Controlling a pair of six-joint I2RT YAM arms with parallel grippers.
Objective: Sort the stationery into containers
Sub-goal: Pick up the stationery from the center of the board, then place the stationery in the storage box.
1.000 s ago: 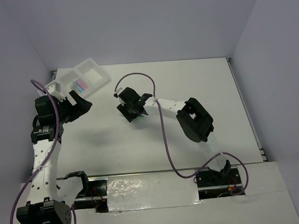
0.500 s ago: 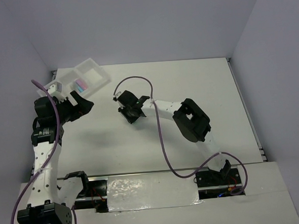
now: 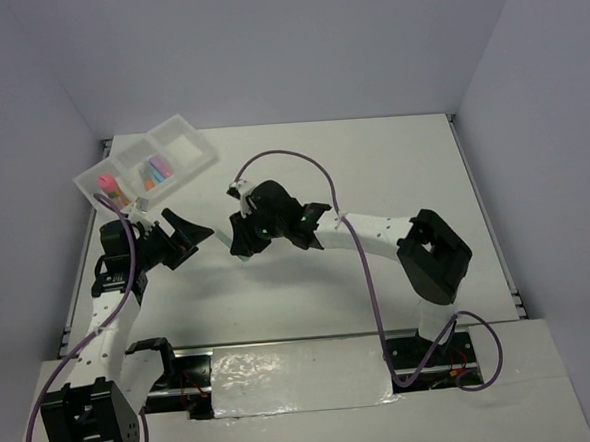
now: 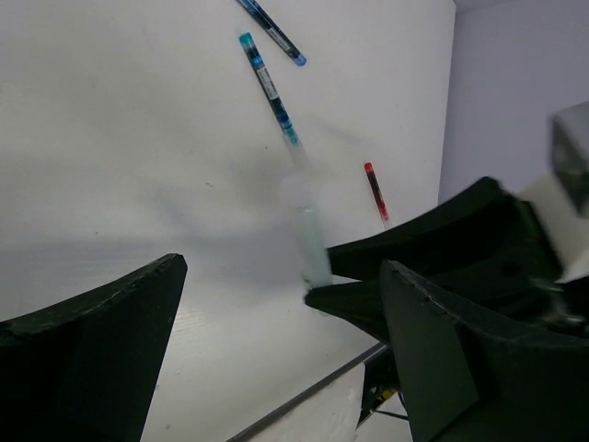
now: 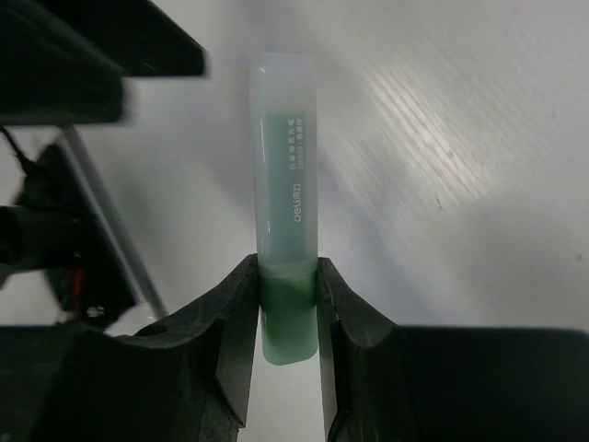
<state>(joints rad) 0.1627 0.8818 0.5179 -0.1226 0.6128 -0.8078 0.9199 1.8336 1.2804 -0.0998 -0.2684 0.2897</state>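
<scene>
Right gripper [image 5: 287,276] pinch on green marker [image 5: 285,175] end, mid-frame, for carry to upper-left tray [image 3: 198,147]; left gripper [image 4: 281,265] wide.

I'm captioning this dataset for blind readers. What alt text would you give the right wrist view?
The right gripper pinches a pale green marker by its darker green end, the barrel pointing away from the camera with the white table behind it. A blurred dark shape fills the upper left corner.
</scene>
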